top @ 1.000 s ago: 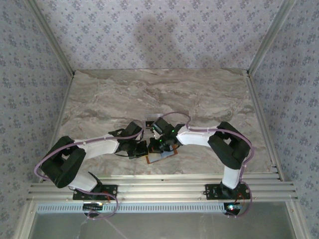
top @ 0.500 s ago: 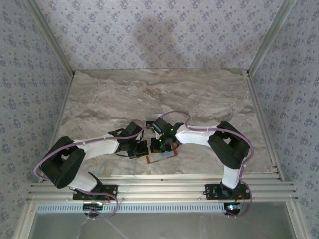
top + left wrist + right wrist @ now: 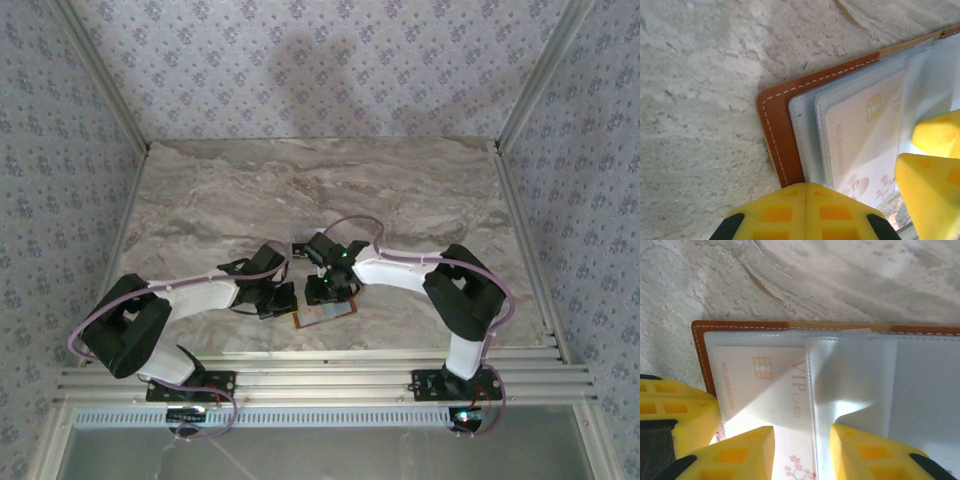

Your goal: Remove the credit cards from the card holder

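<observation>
You've got a grey-beige marbled table (image 3: 400, 190) spread out ahead. Walls (image 3: 320, 70) papered in a small blue-grey floral print close it in at 9, 12 and 3 o'clock. Ribbed metal rails (image 3: 320, 375) run along 6 o'clock.

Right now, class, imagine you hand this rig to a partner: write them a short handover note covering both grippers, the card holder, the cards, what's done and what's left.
Left gripper: shut, tips at the card holder's brown corner, apparently pinning it open on the table.
Right gripper: open, fingers either side of a clear sleeve's edge.
Cards: a whitish-pink VIP card sits inside its sleeve.
Done: holder lies open.
Left: pull that card out; other cards can't be made out.
</observation>
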